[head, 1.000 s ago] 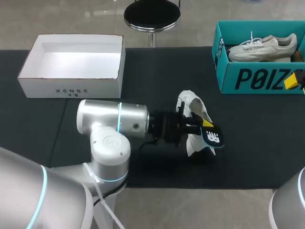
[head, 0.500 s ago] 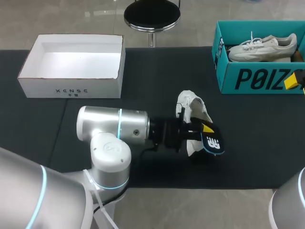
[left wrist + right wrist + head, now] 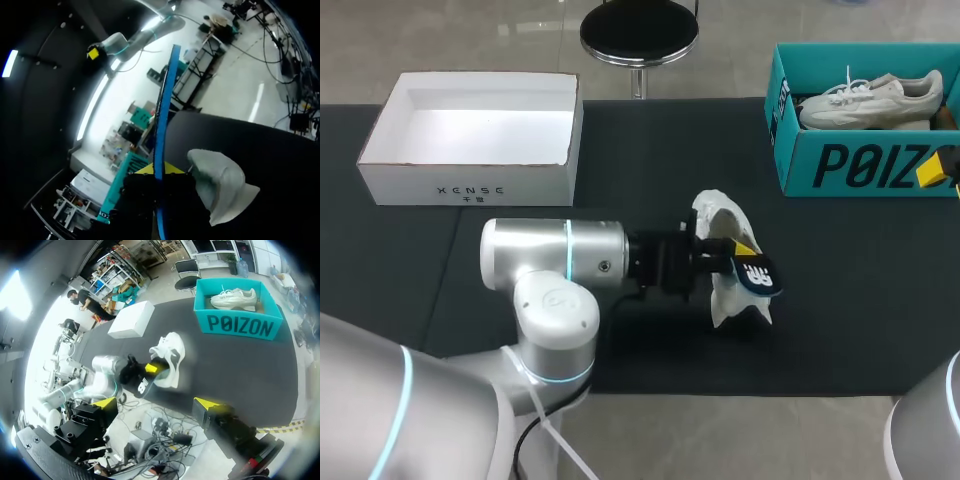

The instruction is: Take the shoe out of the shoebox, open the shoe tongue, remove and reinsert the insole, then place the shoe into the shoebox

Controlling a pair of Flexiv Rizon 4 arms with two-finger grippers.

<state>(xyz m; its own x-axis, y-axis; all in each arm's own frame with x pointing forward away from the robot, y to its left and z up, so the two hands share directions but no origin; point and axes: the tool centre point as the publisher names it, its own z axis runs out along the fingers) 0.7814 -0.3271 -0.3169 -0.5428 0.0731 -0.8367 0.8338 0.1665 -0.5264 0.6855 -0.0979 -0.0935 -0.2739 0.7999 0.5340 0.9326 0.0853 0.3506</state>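
Left end effector, clamped on the insole, should probably line its toe with the shoe mouth before sliding in.

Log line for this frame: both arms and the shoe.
left jaws: shut on insole | right jaws: open, empty | shoe: lying on table

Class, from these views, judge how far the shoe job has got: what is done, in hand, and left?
Done: the shoe lies unboxed on the table, its insole out. In hand: the left pincer grips the insole by the shoe. Left: reinsert the insole, then box the shoe.
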